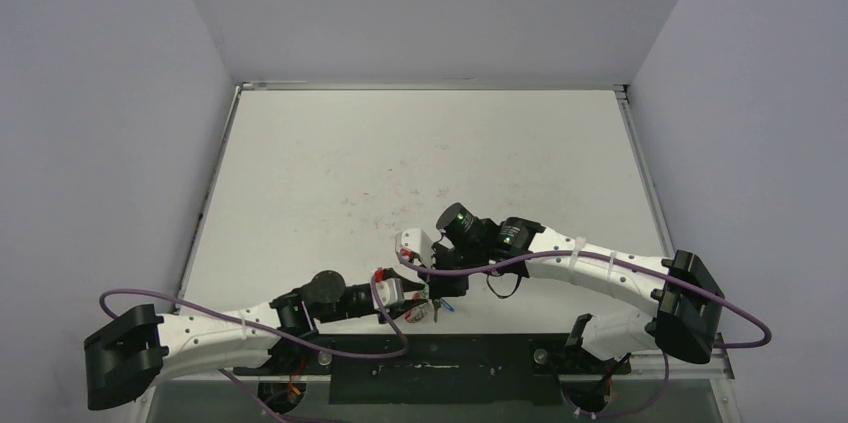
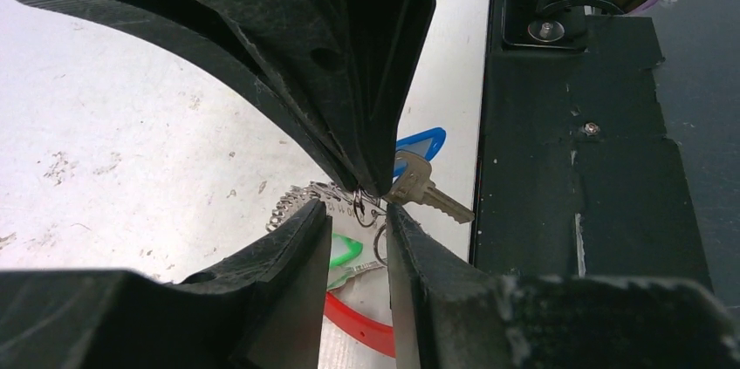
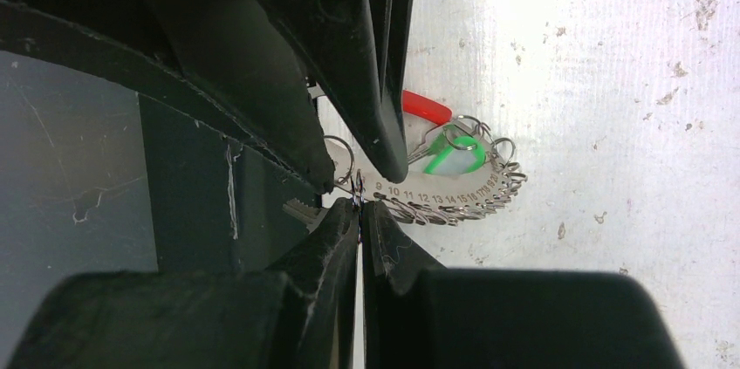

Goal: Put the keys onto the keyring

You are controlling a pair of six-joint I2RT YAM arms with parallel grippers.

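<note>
Left gripper (image 2: 358,221) stands narrowly open low over the table (image 1: 400,163), just short of the near edge and about midway across. Its two fingers straddle the end of the keyring (image 3: 454,203), and I cannot tell whether either finger presses on it. Right gripper (image 3: 359,208) comes in from the right and meets it tip to tip. Its fingers are nearly closed, and a thin loop of wire at the ring's end sits right at their tips.

The keyring hangs above the table from the right gripper's tips, its silver coil curving along a small numbered plate and its red sleeve (image 3: 426,107) beside that. The green key (image 3: 458,158) rests on the ring's arc. The blue key (image 2: 419,173) lies just beside the right gripper's tip, a plain metal key's blade reaching toward the edge of the black strip (image 2: 576,212) along the near side.
</note>
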